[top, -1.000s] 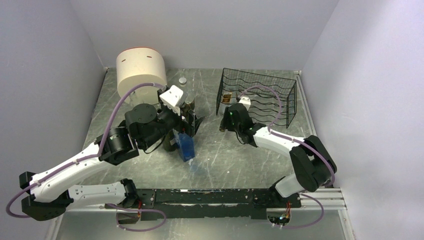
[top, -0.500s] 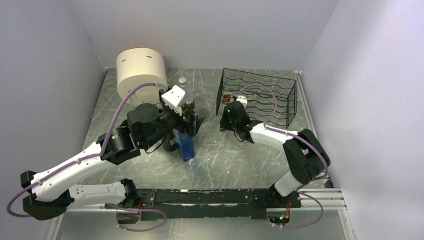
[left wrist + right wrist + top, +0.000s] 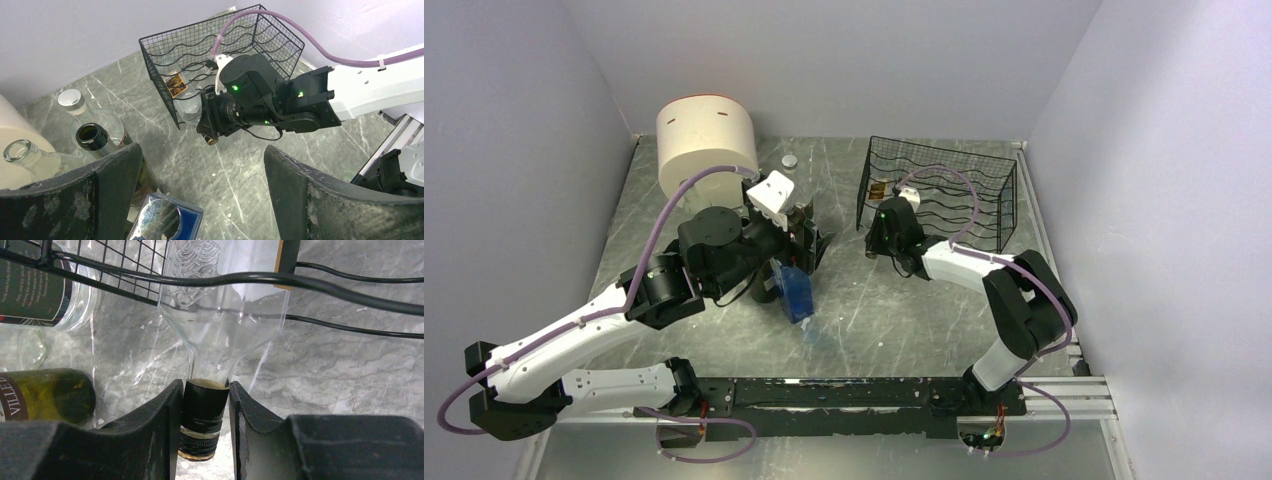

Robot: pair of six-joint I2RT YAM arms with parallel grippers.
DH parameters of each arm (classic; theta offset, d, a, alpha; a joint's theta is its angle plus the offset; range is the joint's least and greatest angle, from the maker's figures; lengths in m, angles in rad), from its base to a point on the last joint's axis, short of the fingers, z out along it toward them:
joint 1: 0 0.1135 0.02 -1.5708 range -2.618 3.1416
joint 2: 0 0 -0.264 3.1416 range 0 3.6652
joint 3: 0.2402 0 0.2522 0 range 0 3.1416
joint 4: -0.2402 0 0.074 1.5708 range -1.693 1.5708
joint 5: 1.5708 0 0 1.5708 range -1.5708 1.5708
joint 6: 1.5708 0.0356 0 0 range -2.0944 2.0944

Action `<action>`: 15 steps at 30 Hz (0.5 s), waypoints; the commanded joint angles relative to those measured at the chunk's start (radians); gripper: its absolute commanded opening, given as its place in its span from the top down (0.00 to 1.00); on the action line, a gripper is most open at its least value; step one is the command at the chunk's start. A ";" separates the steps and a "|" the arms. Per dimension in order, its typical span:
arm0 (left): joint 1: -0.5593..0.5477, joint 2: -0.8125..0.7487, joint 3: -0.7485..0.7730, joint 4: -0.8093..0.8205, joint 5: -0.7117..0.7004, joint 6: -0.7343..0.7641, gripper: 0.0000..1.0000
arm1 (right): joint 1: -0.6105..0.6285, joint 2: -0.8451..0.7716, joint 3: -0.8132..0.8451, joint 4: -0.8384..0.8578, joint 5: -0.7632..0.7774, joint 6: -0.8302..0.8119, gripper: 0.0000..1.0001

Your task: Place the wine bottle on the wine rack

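Observation:
A clear wine bottle (image 3: 225, 305) lies in the black wire wine rack (image 3: 944, 190), neck pointing out of the rack's front. My right gripper (image 3: 202, 390) is shut on its black-wrapped neck, both pads (image 3: 167, 415) pressed against it. The left wrist view shows the same grip, with the right gripper (image 3: 207, 127) at the wine rack (image 3: 225, 45) and the bottle's gold mouth just below. My left gripper (image 3: 200, 155) hangs open over the table's middle left, holding nothing, with a blue boxed bottle (image 3: 160, 220) below its left finger.
A cream cylinder (image 3: 706, 140) stands at the back left. Beside the left gripper stand a dark open bottle (image 3: 92, 136), a silver-capped clear bottle (image 3: 70, 98) and another clear bottle (image 3: 17, 150). A labelled bottle (image 3: 35, 295) stands left of the rack, beside a green one (image 3: 50, 395).
The right arm has pushed toward the rack's left side and its jaws have closed on the clear bottle's neck. The left arm has barely shifted.

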State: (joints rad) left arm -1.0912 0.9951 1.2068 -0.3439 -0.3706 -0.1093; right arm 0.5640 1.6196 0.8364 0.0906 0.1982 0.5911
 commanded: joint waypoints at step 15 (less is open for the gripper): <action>-0.003 -0.010 0.014 -0.007 -0.007 -0.013 0.05 | -0.019 -0.008 0.078 -0.071 -0.013 -0.051 0.37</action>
State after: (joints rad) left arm -1.0912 0.9951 1.2068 -0.3450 -0.3706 -0.1123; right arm 0.5480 1.6691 0.9016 0.0608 0.1944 0.5663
